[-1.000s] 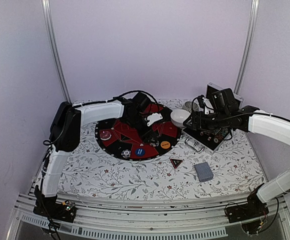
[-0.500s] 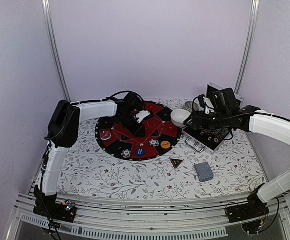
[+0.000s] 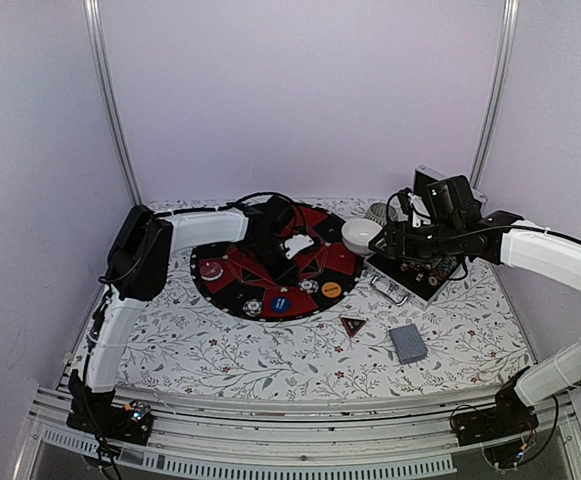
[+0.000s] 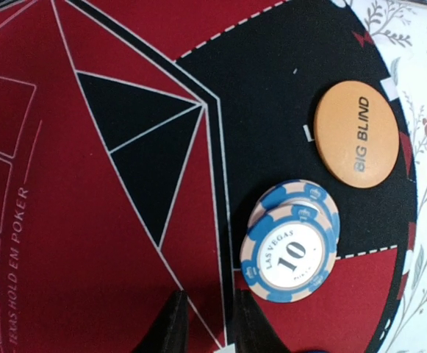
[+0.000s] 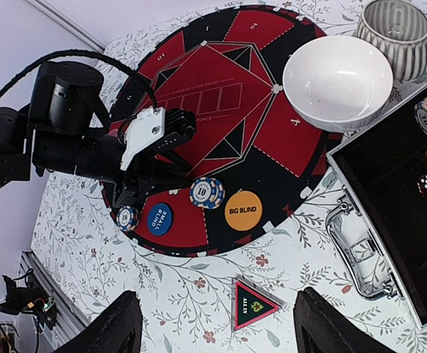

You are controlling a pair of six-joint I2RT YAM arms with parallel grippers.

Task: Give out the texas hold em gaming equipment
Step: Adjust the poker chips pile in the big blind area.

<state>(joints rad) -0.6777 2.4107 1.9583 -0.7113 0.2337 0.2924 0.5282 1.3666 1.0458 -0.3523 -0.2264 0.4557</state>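
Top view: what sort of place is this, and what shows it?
Likely a robot test booth: plain walls, a floral-clothed table, left arm and right arm bolted at its edge, a poker mat.

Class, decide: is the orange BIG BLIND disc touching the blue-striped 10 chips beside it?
Apart. The left wrist view shows black mat between the orange disc and the chips.
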